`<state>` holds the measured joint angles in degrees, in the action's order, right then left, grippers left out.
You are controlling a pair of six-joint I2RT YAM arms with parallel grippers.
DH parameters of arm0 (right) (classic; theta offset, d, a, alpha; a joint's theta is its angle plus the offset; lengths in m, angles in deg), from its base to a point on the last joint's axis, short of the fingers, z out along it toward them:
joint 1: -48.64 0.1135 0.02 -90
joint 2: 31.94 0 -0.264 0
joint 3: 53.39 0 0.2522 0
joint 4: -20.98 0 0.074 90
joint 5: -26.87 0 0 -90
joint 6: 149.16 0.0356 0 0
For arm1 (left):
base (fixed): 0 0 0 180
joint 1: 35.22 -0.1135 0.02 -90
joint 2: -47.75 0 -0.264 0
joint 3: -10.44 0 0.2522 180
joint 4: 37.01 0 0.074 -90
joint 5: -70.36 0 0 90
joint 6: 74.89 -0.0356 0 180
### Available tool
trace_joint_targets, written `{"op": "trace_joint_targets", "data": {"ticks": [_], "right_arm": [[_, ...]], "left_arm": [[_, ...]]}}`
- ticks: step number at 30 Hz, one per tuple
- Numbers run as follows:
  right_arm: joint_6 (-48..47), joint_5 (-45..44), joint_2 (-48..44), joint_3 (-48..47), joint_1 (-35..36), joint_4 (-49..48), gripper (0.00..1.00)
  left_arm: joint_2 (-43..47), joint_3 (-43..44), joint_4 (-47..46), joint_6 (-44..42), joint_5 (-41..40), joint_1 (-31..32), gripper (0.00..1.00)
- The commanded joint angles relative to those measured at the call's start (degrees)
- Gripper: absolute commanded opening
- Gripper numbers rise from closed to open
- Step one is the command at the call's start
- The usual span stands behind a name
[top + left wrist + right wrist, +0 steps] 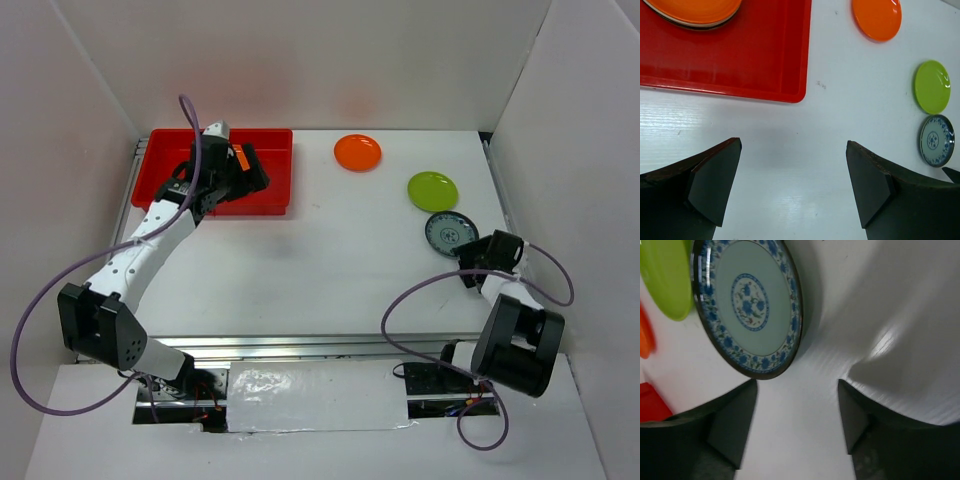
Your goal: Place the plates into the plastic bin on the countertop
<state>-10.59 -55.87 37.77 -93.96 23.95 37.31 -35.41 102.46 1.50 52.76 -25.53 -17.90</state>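
Your right fingers [470,262] wide, empty, beside blue-grey patterned round plate [747,305] near right edge of desk [320,260]. Slip one finger under rim, pinch softly. Shallow red plastic bin [272,150]: far left corner.

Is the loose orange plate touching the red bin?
Apart. The top view shows bare white table between the orange plate and the bin.

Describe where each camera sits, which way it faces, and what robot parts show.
Top external: above and behind, looking down at the countertop; left arm and right arm show.
Left wrist: on that arm, facing down near the red bin; left fingers open.
Right wrist: low over the blue-patterned plate; right fingers open.
Shared: lime plate in both wrist views.
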Motion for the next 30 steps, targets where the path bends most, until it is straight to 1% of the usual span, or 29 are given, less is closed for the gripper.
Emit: {"op": "trace_joint_targets", "data": {"ticks": [1, 3, 5, 9, 12, 13, 15, 16, 17, 18, 19, 20, 23, 24, 25, 26, 27, 28, 30], "right_arm": [[3.19, 0.29, 4.8, -2.54, -0.27, -8.27, 0.65], [3.8, 0.9, 9.37, -3.51, -0.27, -8.89, 0.56], [4.33, 3.0, 13.84, -5.62, -0.45, -8.2, 0.5], [4.16, 3.54, 15.62, -7.9, -0.8, -7.14, 0.48], [3.81, 4.42, 16.94, -9.13, -0.8, -6.88, 0.45], [3.63, 4.51, 17.47, -9.4, -0.8, -6.53, 0.37], [3.37, 5.03, 18.09, -10.1, -0.89, -6.26, 0.27], [3.37, 5.21, 18.53, -10.28, -0.8, -6.17, 0.16], [3.37, 5.65, 18.53, -10.2, -0.89, -6.26, 0.13], [3.28, 5.74, 18.7, -10.37, -0.89, -6.17, 0.05], [3.28, 5.74, 18.62, -10.28, -0.8, -5.65, 0.0], [3.19, 5.83, 18.27, -9.93, -0.89, -5.64, 0.0], [3.54, 6.35, 13.1, -7.57, -0.89, -6.17, 0.0], [3.89, 6.7, 10.64, -4.6, -0.71, -7.22, 0.0], [3.98, 6.45, 5.22, -3.35, 0.33, -7.14, 0.0], [3.72, 6.36, 2.47, -2.21, 1.3, -6.7, 0.0], [3.28, 6.01, -2.17, -2.37, 2.53, -4.7, 0.0], [2.76, 5.92, -3.78, -2.89, 6.02, -3.46, 0.0], [1.09, 6.53, -7.46, -5.0, 10.25, -1.18, 0.0]], "left_arm": [[0.98, 0.14, -2.51, -2.4, 2.02, 1.48, 0.99], [0.98, -0.56, -3.39, -2.32, 2.98, 1.75, 0.99], [0.63, -0.65, -4.01, -2.4, 3.43, 1.84, 0.99], [-0.43, 0.23, -3.66, -3.02, 4.31, 1.66, 0.99], [-1.04, 0.49, -3.83, -2.93, 4.74, 1.57, 0.99], [-1.13, 0.58, -3.92, -2.93, 4.92, 1.4, 0.99], [-1.05, 0.84, -3.84, -2.93, 5.01, 1.4, 0.99], [-0.96, 0.93, -3.66, -2.93, 4.84, 1.31, 0.99], [-0.7, 0.84, -3.75, -2.84, 4.75, 1.05, 0.99], [-0.52, 0.84, -3.75, -2.93, 4.66, 1.05, 0.99], [-0.17, 0.84, -3.75, -2.93, 4.49, 0.87, 0.99], [0.01, 0.84, -3.66, -2.76, 4.4, 0.7, 0.99], [1.06, -0.03, -4.36, -2.76, 5.36, 0.52, 0.99], [1.41, -0.47, -6.19, -2.67, 6.67, 0.52, 0.99], [1.59, -1.95, -7.6, -2.49, 11.12, 0.52, 0.99], [1.51, -2.93, -9.7, -2.23, 14.47, 0.52, 0.99], [0.63, -4.59, -15.03, -1.88, 18.68, 0.69, 0.99], [-0.24, -5.04, -17.52, -1.01, 26.81, 0.87, 0.99], [-4.62, -4.44, -23.23, -0.12, 34.51, 2.18, 0.99]]}}
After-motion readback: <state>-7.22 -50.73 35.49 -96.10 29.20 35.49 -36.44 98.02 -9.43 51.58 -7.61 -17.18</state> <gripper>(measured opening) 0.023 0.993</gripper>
